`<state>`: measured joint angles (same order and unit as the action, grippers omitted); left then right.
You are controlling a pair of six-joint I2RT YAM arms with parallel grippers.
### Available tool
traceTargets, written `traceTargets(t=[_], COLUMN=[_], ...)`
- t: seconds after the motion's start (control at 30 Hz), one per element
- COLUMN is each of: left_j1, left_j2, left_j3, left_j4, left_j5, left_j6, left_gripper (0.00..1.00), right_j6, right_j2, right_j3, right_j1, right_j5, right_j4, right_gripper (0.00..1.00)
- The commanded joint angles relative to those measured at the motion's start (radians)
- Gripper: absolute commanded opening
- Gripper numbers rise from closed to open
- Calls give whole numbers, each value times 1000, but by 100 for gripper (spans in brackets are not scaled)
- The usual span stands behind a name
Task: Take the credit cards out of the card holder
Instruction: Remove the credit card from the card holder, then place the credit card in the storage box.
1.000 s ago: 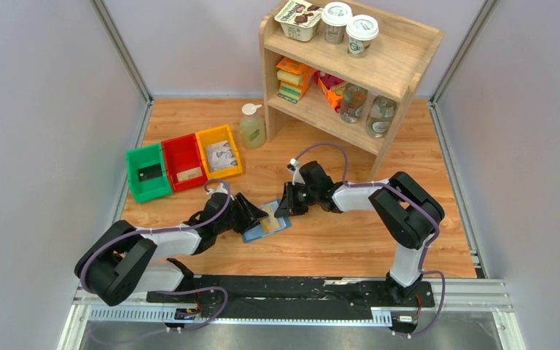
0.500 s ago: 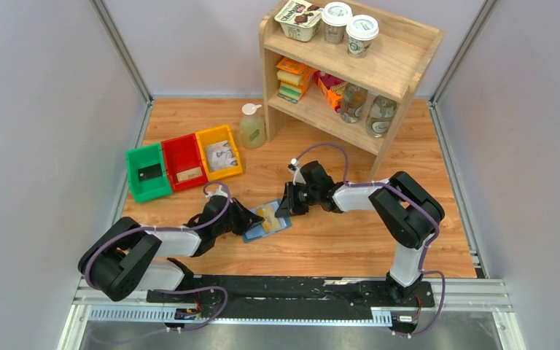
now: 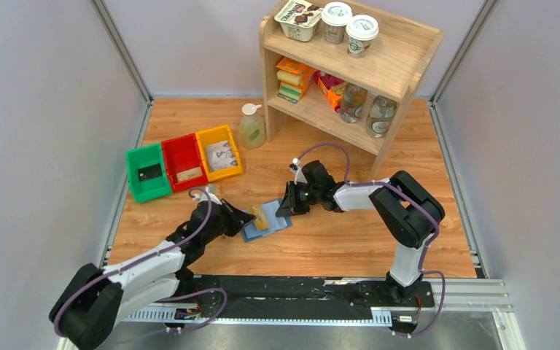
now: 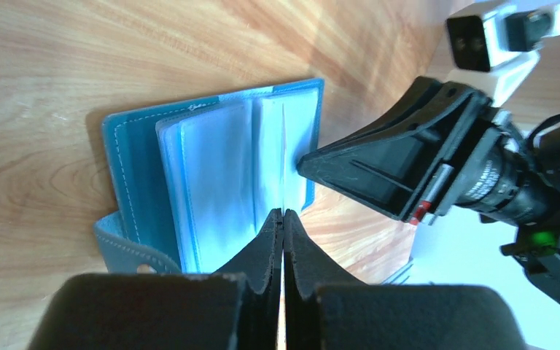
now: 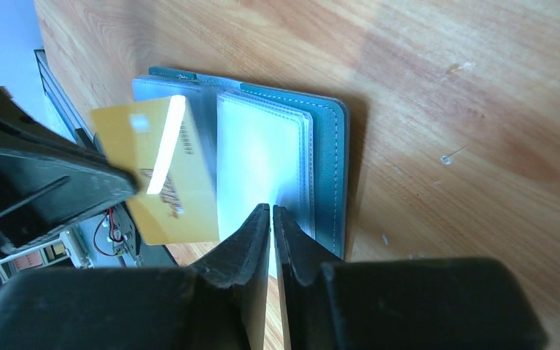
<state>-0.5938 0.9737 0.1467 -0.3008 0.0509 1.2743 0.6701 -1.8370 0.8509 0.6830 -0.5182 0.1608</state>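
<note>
The blue card holder (image 3: pixel 277 224) lies open on the wooden table between my two grippers, its clear pockets (image 4: pixel 211 182) facing up. My left gripper (image 4: pixel 283 213) is shut on a yellow credit card (image 5: pixel 168 189), which I see edge-on as a thin line in the left wrist view. The card is raised over the holder's left side (image 3: pixel 261 216). My right gripper (image 5: pixel 271 208) is shut on the edge of a clear pocket page of the card holder (image 5: pixel 328 168), pinning its right side (image 3: pixel 284 208).
Green (image 3: pixel 132 169), red (image 3: pixel 177 142) and yellow (image 3: pixel 215 132) bins stand in a row at the left, each with a card inside. A pump bottle (image 3: pixel 252 127) and a wooden shelf (image 3: pixel 394 65) with food items stand behind.
My left gripper shut on the yellow card and drew back to the left, sliding the card out of its pocket. The right gripper stayed put on the holder.
</note>
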Motion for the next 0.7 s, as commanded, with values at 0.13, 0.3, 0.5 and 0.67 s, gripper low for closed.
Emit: traceTargets(t=[0.13,0.3,0.5,0.67], left_j1=[8,14,34,98], left_j2=[-409,-613,-633,-589], left_j3=[33,50,122,165], left_j4=[385,460,485,451], left_j5=[-261,-448,-617,-735], left_j6=[10,42,16,17], left_gripper=[0,0,0,0], right_j6=[-30,-43,-76,-119], right_j2=[-15,70,179,310], right_j3=[-12,33,91,99], right_j1=[-13,-13,-13,-13], right_j5=[96,104,132,197], right_j4=[-125,-156,-262,-335], right_gripper=[17,24,40,70])
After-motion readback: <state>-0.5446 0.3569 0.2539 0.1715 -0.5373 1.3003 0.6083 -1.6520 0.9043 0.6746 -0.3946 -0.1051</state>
